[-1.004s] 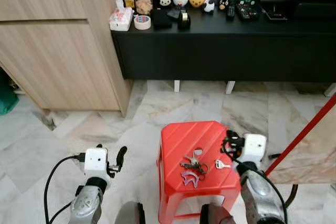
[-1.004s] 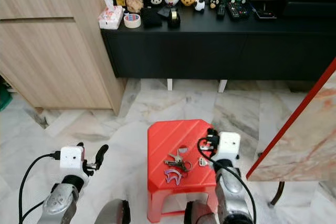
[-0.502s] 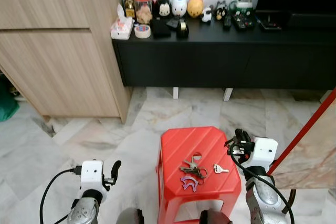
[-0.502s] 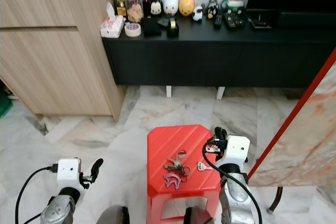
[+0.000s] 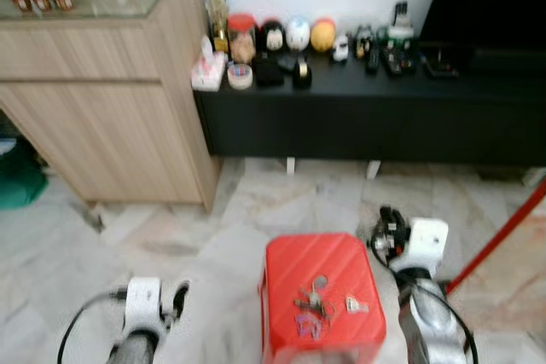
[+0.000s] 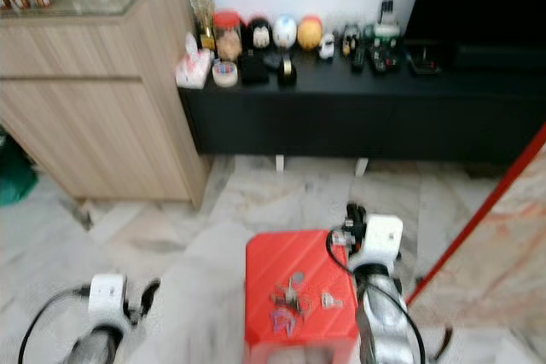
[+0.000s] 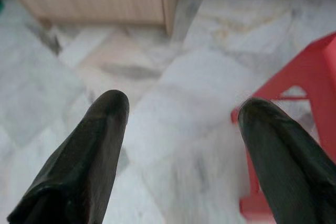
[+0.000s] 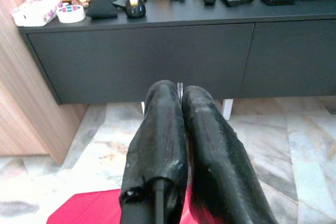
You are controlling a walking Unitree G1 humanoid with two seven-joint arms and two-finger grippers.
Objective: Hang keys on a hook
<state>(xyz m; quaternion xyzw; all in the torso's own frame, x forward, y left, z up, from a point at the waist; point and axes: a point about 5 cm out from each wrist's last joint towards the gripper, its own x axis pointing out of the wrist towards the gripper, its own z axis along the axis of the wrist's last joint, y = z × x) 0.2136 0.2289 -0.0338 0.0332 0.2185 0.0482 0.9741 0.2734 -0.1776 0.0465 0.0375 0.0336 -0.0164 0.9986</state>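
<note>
keys [image 5: 314, 303] on stool [image 5: 290, 262], beside right jaws

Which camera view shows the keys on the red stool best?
The left eye view: the keys lie blurred on the red stool. The right eye view shows them smaller; the wrist views show stool parts.

Home living room — black TV console [image 5: 375, 108] with toy figurines [image 5: 299, 34] | wooden cabinet [image 5: 102, 117] | marble floor [image 5: 171, 228]
</note>
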